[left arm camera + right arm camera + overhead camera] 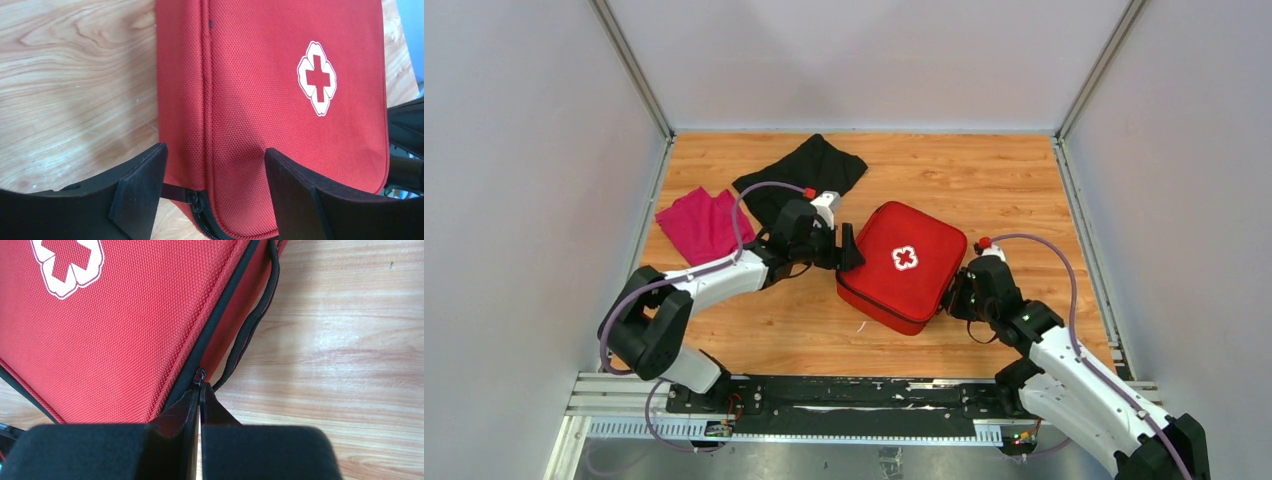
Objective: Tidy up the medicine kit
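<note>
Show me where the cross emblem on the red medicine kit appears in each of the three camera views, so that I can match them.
Top external: the cross emblem is just right of centre, on the medicine kit lid.
Left wrist: upper right of the picture.
Right wrist: top left corner, cut by the upper edge.
Shared landmark: the kit's black zipper, running along its side in all three views.

walls (864,60): plain pale grey | tabletop (984,180): light wood grain | corner posts (634,65): aluminium | light: even
</note>
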Robot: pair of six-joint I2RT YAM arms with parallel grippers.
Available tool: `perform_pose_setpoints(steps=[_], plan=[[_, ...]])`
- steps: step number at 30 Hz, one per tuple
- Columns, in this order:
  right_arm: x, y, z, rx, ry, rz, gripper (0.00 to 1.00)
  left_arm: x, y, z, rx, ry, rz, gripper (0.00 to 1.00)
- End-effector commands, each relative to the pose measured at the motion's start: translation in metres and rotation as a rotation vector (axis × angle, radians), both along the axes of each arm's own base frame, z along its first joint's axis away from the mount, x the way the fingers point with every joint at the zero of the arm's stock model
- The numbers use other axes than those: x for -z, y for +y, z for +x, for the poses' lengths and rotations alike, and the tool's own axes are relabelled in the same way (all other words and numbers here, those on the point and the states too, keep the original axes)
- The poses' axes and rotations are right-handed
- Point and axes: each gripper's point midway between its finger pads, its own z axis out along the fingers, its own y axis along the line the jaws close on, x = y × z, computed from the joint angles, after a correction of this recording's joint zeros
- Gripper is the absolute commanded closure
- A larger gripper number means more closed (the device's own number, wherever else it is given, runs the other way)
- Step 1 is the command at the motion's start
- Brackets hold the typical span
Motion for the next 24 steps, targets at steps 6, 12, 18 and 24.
perform_pose_setpoints(steps=[6,12,18,24], plan=[[0.001,-0.012,0.003,-0.1,-0.01,-0.146,1.0,-0.008,-0.014,-0.012,0.101,0.002,-0.075,0.27],[-0.012,-0.003,0.023,-0.165,-0.062,-0.182,1.0,-0.011,-0.009,-0.039,0.127,-0.009,-0.082,0.28],[-0.024,0.036,0.05,-0.371,-0.109,-0.165,1.0,-0.019,-0.005,-0.064,0.144,-0.01,-0.122,0.27],[-0.032,0.077,0.071,-0.6,-0.071,-0.138,1.0,-0.019,0.016,-0.087,0.087,-0.018,-0.138,0.25]])
